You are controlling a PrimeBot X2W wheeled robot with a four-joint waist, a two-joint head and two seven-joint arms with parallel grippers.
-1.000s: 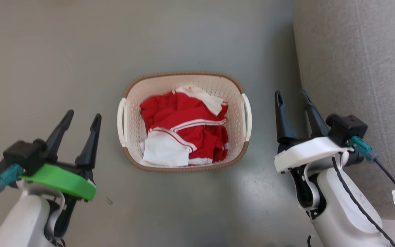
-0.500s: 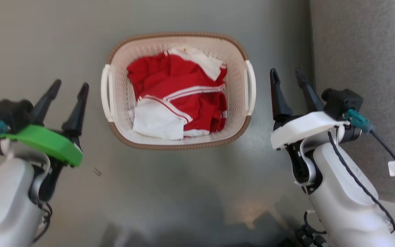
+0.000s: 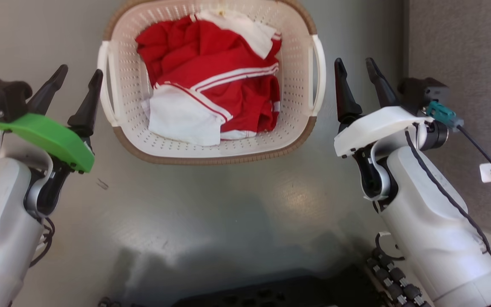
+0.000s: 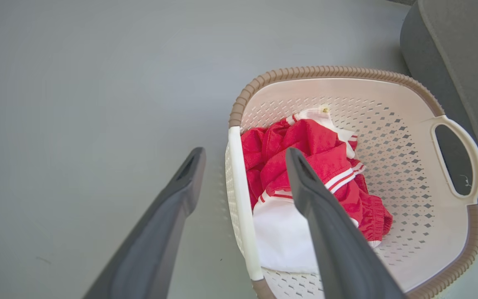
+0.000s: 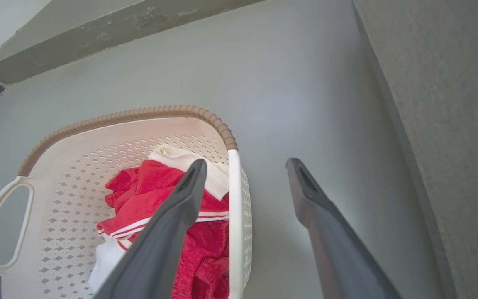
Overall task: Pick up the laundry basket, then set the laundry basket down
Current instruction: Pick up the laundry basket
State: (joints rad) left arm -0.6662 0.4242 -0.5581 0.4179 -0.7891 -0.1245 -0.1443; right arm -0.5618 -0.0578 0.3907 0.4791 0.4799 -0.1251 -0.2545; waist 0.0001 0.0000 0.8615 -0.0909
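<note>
The laundry basket [image 3: 211,160], cream with a brown rim, stands on the grey floor at the top centre of the head view, holding red and white clothes [image 3: 211,81]. My left gripper [image 3: 80,71] is open just outside the basket's left handle [image 3: 104,85]. My right gripper [image 3: 353,62] is open just outside the right handle [image 3: 319,72]. In the left wrist view the white handle [image 4: 239,187] lies in line between the open fingers of the left gripper [image 4: 245,151]. In the right wrist view the other handle [image 5: 234,207] lies the same way for the right gripper [image 5: 246,162]. Neither grips anything.
A grey upholstered piece of furniture [image 3: 463,51] stands close along the right side of the basket and my right arm. My dark base [image 3: 271,294] fills the bottom edge. A wall skirting [image 5: 98,29] runs beyond the basket. Open floor lies to the left.
The head camera has dropped closer, so the basket looks larger and higher in the picture. Both open grippers have come down to flank its handles.
</note>
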